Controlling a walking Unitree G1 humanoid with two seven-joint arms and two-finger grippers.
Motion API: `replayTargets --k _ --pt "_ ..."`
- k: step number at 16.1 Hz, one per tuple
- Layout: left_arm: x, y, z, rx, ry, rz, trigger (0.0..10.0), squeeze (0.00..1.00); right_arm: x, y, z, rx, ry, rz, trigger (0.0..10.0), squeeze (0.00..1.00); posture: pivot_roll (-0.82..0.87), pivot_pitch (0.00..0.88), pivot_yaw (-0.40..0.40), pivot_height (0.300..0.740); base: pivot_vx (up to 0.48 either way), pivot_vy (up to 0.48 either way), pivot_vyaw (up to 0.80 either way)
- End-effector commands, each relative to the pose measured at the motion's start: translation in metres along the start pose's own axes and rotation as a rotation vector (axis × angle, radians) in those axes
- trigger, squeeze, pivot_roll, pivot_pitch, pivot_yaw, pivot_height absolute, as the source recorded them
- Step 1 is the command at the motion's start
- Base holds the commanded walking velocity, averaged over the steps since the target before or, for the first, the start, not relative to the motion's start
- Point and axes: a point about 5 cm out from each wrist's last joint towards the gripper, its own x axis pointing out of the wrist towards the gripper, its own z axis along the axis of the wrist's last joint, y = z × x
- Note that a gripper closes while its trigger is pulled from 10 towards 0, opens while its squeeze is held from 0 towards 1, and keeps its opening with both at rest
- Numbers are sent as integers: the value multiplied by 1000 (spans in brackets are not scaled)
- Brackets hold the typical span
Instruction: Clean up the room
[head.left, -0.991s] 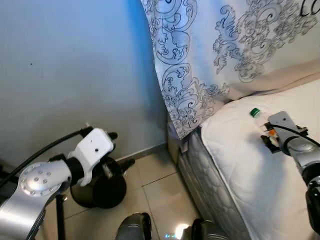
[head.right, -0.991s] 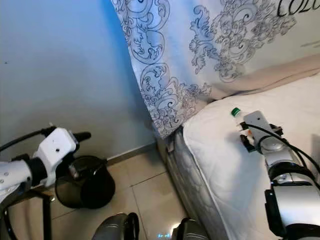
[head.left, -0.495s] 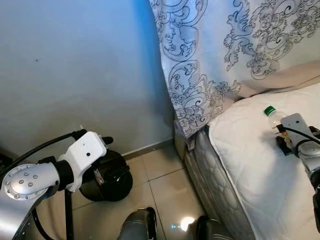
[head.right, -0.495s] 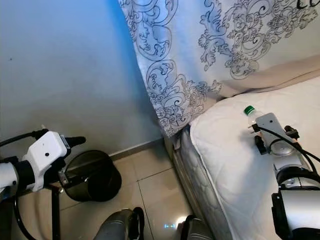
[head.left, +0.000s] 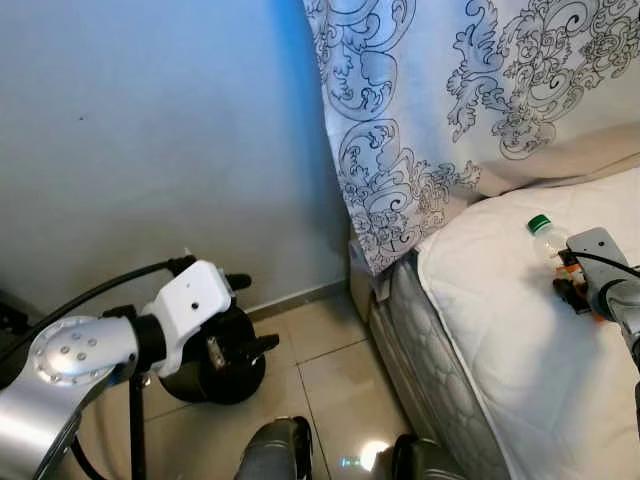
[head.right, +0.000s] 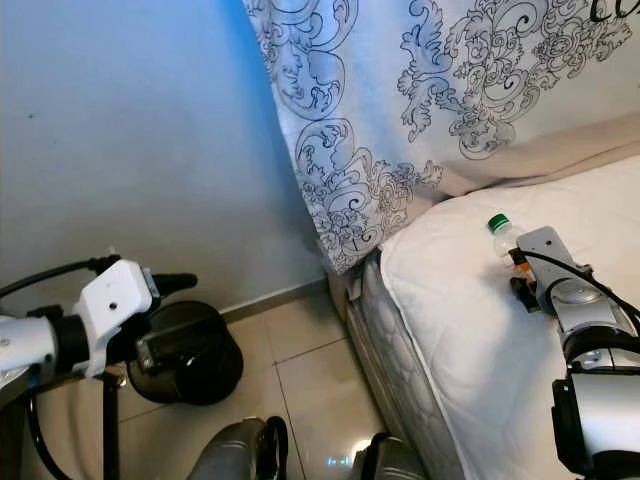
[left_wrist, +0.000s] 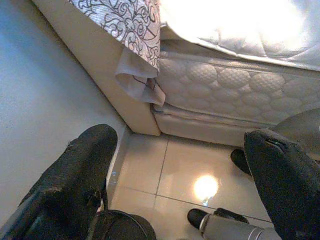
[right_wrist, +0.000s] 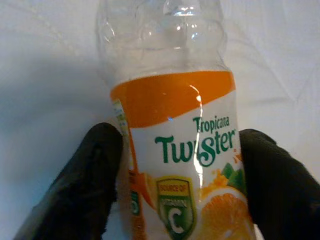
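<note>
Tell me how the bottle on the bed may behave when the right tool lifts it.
The bottle looks clear and empty, so probably light. Its thin plastic may dent between the fingers of the right tool. Its glossy label could be slippery, and the round body may roll on the bed if released.

Both head eyes look forward and down on the same bed (head.left: 520, 330) corner and floor tiles (head.left: 330, 380), while the left wrist camera faces past its claw (left_wrist: 192, 185) toward the mattress side, and the right wrist camera sits close behind its claw (right_wrist: 182, 175).
</note>
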Motion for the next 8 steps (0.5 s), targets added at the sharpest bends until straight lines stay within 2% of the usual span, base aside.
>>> replayTargets --k 1,5,8 --pt "2 0 -4 4 14 -10 10000 0 0 5 -10 15 53 44 0 0 209 127 106 740 0 0 0" --pt "11 4 -5 25 4 -26 10000 0 -2 -5 -6 18 51 30 0 0 182 83 102 740 0 0 0" --pt "18 9 -6 27 -13 -12 10000 0 -4 -14 0 70 21 8 0 0 146 42 97 740 0 0 0"
